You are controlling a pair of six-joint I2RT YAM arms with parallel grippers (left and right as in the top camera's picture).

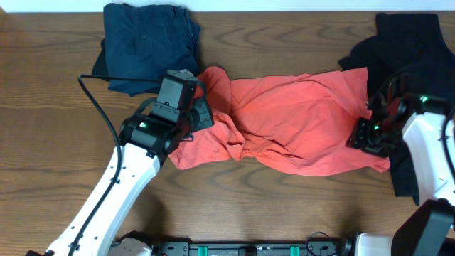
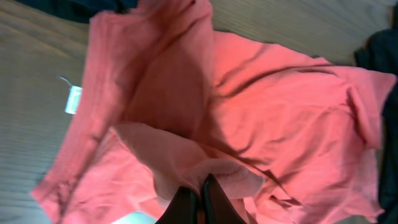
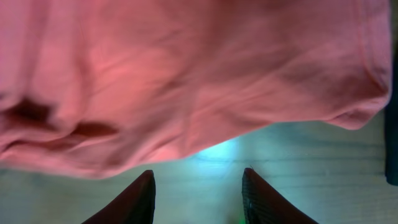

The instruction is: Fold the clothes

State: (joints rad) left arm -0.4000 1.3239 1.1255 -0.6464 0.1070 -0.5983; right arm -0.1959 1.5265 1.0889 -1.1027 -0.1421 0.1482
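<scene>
A coral-red T-shirt lies crumpled across the middle of the wooden table, no lettering showing. My left gripper sits at its left end and is shut on a fold of the shirt; a white tag shows on the wood beside the cloth. My right gripper hovers at the shirt's right edge, open and empty, its fingers over the cloth just inside the shirt's hem. A dark navy garment lies at the back left. A black garment lies at the back right.
A black cable loops over the table left of the left arm. The black garment runs down the right side under the right arm. Bare wood shows at the left and along the front.
</scene>
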